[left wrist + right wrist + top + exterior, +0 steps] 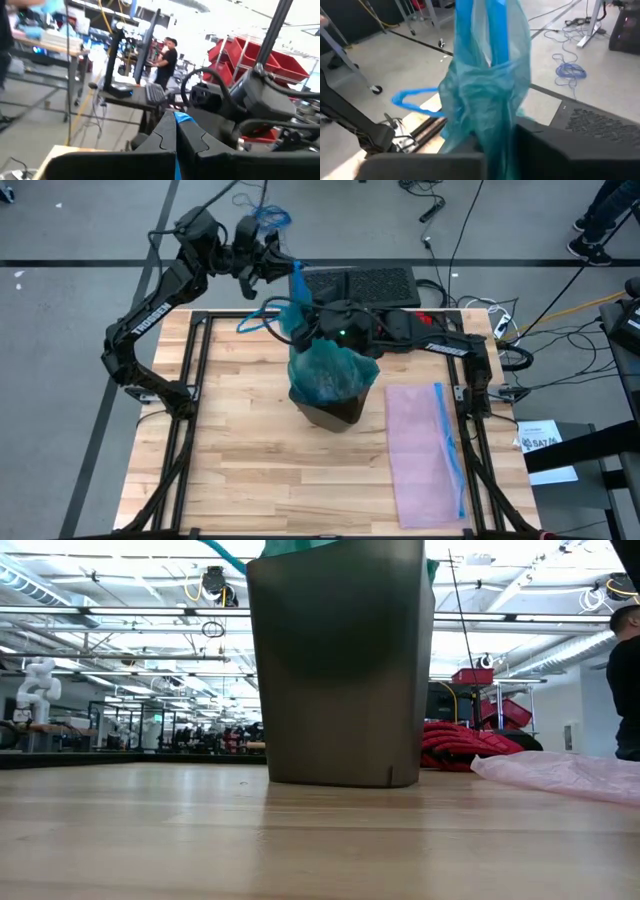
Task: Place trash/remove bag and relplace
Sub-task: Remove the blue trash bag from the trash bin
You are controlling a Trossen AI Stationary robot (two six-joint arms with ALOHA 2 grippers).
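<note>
Bag (pixel 330 370) rim pinched by both claws at table's (pixel 250 460) far edge.

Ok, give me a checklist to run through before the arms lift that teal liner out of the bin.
1. Left gripper shut on the blue tie handle of the thin teal-green plastic bag: ok.
2. Right gripper shut on bunched bag plastic: ok.
3. Bag out of the dark grey plastic bin: not ok, it sits inside.
4. Pale pink replacement bag lying flat on the wooden table, apart from the bin: ok.
5. Trash all inside the bag: cannot tell.
</note>
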